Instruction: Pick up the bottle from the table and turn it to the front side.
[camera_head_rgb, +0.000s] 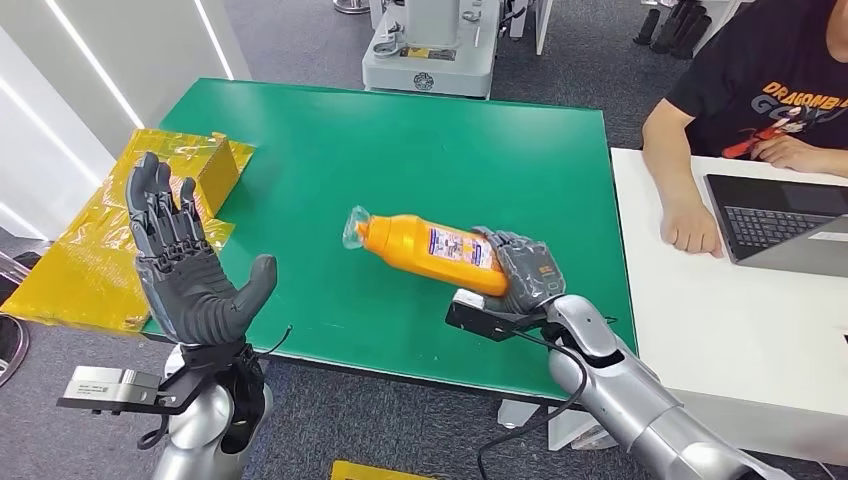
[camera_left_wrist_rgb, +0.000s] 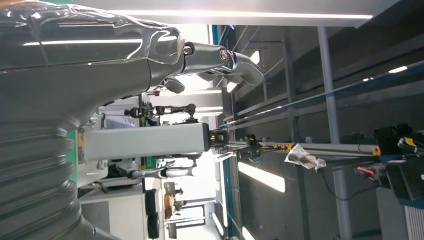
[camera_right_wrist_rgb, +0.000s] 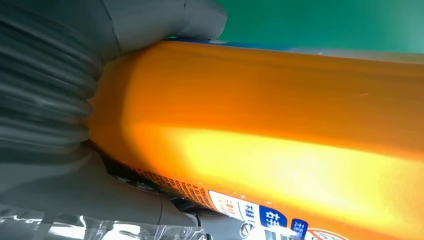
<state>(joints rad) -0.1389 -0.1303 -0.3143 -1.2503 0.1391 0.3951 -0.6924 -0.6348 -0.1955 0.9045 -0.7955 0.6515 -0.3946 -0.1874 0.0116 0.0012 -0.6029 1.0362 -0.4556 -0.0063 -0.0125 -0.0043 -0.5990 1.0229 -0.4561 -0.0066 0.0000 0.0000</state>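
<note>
right hand (camera_head_rgb: 520, 272): wrapped around base end of orange bottle (camera_head_rgb: 430, 251), which is held over green table (camera_head_rgb: 400, 150) | left hand (camera_head_rgb: 185, 268): raised, fingers spread wide, nothing held | bottle: lying near-horizontal, clear-wrapped cap pointed toward left hand, label facing up | yellow-wrapped box (camera_head_rgb: 95, 250) at table's left edge; person's hand (camera_head_rgb: 692, 225) rested on white desk (camera_head_rgb: 730, 330) beside laptop (camera_head_rgb: 780, 222)

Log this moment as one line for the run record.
right hand: grips orange bottle by its base, lying sideways over green table | left hand: raised, fingers spread, holds nothing | person: seated at laptop
</note>
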